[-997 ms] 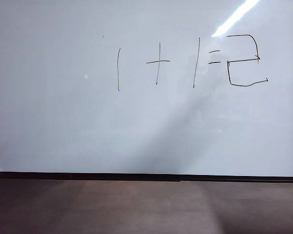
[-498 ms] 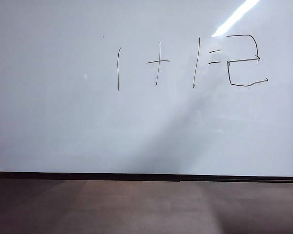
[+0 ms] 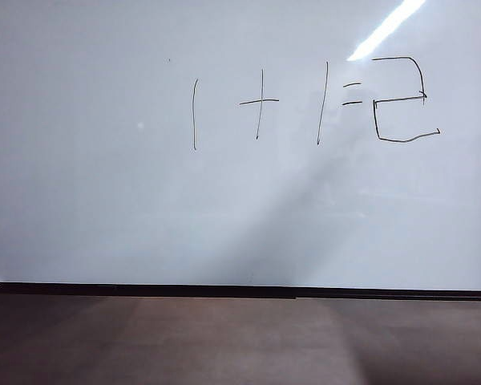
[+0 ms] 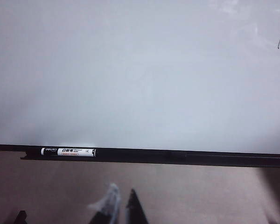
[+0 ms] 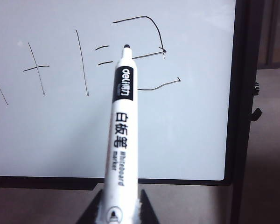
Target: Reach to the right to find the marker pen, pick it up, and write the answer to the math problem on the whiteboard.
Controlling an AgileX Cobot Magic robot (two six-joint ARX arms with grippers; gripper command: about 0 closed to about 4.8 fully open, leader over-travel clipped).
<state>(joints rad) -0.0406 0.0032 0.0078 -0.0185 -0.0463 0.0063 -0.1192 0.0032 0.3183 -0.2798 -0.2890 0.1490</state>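
Observation:
The whiteboard (image 3: 104,208) fills the exterior view. The math problem (image 3: 260,104), one plus one equals, stands on it in thin black strokes, with the answer (image 3: 401,100), an angular 2, to its right. Neither gripper shows in that view. In the right wrist view my right gripper (image 5: 119,210) is shut on the marker pen (image 5: 121,140), a white barrel with a black band. Its dark tip points toward the board near the answer (image 5: 154,28). My left gripper (image 4: 123,198) hangs shut and empty over the brown surface below the board's frame.
A second marker (image 4: 67,151) with a black and white label lies along the board's black bottom frame (image 3: 224,291). A brown surface (image 3: 224,345) runs below the board. The board's right frame (image 5: 238,93) stands beside the answer.

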